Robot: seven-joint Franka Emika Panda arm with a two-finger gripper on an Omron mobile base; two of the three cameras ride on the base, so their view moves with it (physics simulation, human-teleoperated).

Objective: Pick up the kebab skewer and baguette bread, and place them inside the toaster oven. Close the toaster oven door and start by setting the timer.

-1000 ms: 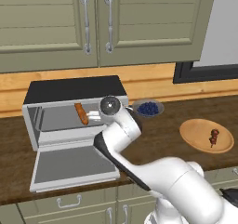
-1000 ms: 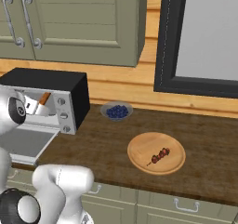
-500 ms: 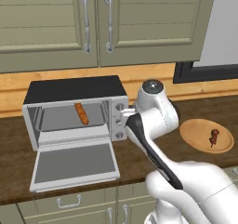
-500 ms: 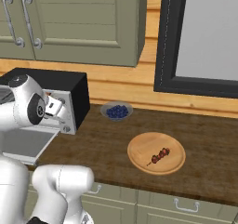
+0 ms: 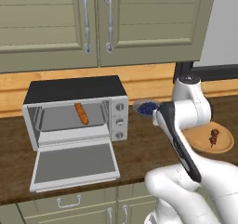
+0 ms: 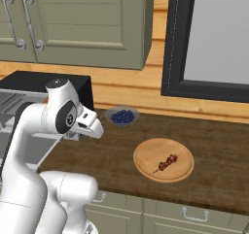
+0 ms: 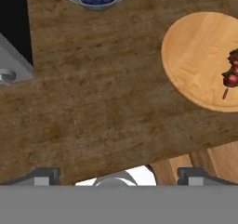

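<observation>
Reading my feed: baguette [image 5: 81, 113] inside toaster oven [image 5: 74, 108], door [image 5: 74, 166] down; skewer [image 6: 166, 163] on plate [image 6: 146, 162], unpicked; end effector [image 6: 95, 129] empty above tabletop [image 6: 112, 155], fingers apart; timer unset.

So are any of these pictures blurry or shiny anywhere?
Left base view: sharp, soft even light, no glare on the toaster oven door. Right base view: crisp too, the kebab skewer tiny but clear. Hand view: the wood grain of the counter looks a little smeared, no shine.
</observation>
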